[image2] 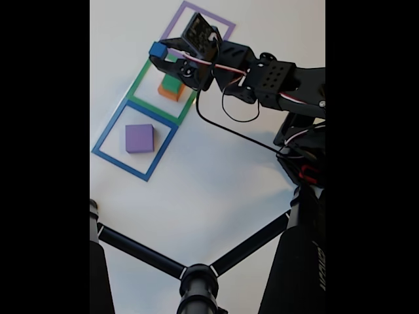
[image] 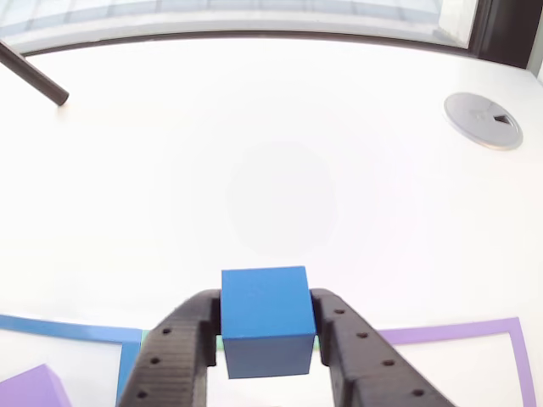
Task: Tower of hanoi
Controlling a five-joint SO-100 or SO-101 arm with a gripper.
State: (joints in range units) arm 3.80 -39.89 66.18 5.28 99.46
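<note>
Three outlined squares in a row on the white table [image2: 216, 176], one peg each; blue cube [image: 266, 320] clamped between the fingers of the gripper [image: 267, 335], lifted clear above the green square [image2: 139, 81], over the green block [image2: 171, 83] stacked on an orange block [image2: 169, 94]; purple block [image2: 139, 139] alone in the blue square [image2: 105, 140]; purple square [image2: 226, 27] apparently free, probably next.

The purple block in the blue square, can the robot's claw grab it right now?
Probably not yet. The gripper is shut on the blue cube, so it is full. Nothing lies on or beside the purple block, so once the cube is set down, the way looks free.
</note>
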